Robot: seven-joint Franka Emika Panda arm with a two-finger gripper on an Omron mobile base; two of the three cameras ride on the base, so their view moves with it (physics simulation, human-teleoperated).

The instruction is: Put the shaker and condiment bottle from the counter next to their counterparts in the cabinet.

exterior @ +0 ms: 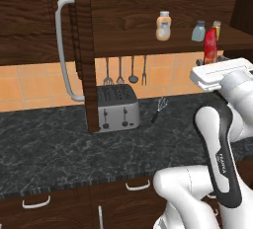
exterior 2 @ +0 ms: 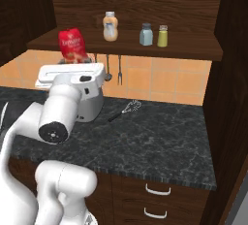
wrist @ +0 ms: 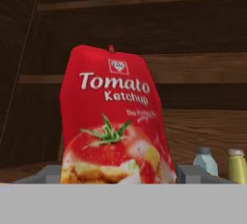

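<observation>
My gripper (exterior: 211, 61) (exterior 2: 72, 63) is shut on the condiment bottle (exterior: 210, 47) (exterior 2: 71, 44) (wrist: 113, 121), a red ketchup bottle held upright just in front of the cabinet shelf (exterior: 128, 43) (exterior 2: 193, 49). In the hand view its fingertips (wrist: 48, 174) flank the bottle's base. On the shelf stand the peach-orange bottle (exterior: 163, 26) (exterior 2: 110, 26), the pale blue-grey shaker (exterior: 198, 31) (exterior 2: 146, 34) (wrist: 205, 161) and the yellow-green shaker (exterior 2: 162, 36) (wrist: 237, 166), the two shakers side by side. The black counter (exterior: 49, 144) (exterior 2: 155, 136) lies below.
The open cabinet door with its grey bar handle (exterior: 64, 50) hangs left of the shelf. A toaster (exterior: 117, 108) and a whisk (exterior: 159, 108) (exterior 2: 127, 108) sit on the counter under the shelf. Utensils (exterior: 120, 72) hang on the tiled wall. A dark cabinet side (exterior 2: 232, 98) rises at right.
</observation>
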